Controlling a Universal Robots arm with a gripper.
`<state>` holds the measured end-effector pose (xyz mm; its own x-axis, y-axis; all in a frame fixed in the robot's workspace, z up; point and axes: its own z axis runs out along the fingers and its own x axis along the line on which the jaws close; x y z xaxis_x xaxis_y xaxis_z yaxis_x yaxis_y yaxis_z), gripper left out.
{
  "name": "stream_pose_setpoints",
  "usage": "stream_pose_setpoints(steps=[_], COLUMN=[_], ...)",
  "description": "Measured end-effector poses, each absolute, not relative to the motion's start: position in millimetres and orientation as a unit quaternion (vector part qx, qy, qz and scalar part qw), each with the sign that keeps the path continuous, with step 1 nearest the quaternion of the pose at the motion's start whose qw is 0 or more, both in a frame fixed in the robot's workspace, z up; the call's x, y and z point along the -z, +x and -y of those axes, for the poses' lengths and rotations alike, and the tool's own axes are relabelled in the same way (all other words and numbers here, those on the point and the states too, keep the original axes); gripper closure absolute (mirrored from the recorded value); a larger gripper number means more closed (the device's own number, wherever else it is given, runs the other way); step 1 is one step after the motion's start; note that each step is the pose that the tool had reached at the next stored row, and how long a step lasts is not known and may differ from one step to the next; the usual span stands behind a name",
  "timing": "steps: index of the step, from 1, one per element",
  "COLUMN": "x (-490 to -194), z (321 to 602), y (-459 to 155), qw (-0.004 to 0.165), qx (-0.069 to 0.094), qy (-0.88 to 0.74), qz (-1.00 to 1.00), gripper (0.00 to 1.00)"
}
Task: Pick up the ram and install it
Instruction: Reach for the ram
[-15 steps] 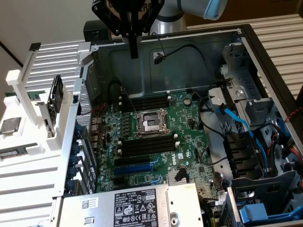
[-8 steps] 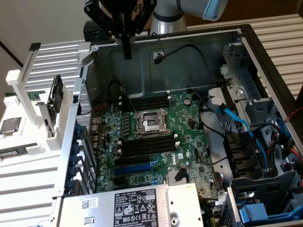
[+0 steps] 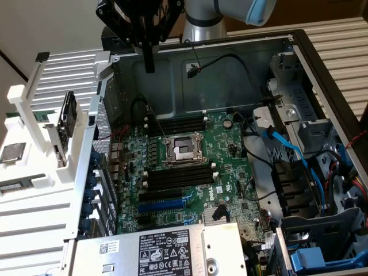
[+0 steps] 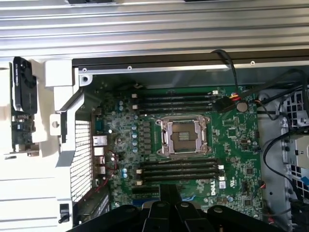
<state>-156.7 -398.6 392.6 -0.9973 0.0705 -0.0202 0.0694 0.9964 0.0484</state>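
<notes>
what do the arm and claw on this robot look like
The arm is a smooth silver-grey tube with a light blue cap on its joint. The claw is all black, an angular open linkage frame that narrows to a slim straight tip. No markings can be read on either.

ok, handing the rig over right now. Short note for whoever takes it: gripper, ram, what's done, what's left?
Gripper: shut, nothing in it, hanging high over the open case, above the motherboard.
Ram: what looks like it lies flat in the white rack at the exterior view's left, just below the silver processor chip. It is apart from the gripper.
Memory slots: both banks beside the CPU socket look empty.
Done: nothing that shows.
Left: the pick and the install, both.
</notes>
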Motion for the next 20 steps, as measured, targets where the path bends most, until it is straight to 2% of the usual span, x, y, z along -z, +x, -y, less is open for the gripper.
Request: stream_pose_setpoints(steps=[20], x=[-392], z=[398], y=[-208], qw=[0.012], qx=[-0.023], qy=[0.032], qz=[-0.999], gripper=[0.90])
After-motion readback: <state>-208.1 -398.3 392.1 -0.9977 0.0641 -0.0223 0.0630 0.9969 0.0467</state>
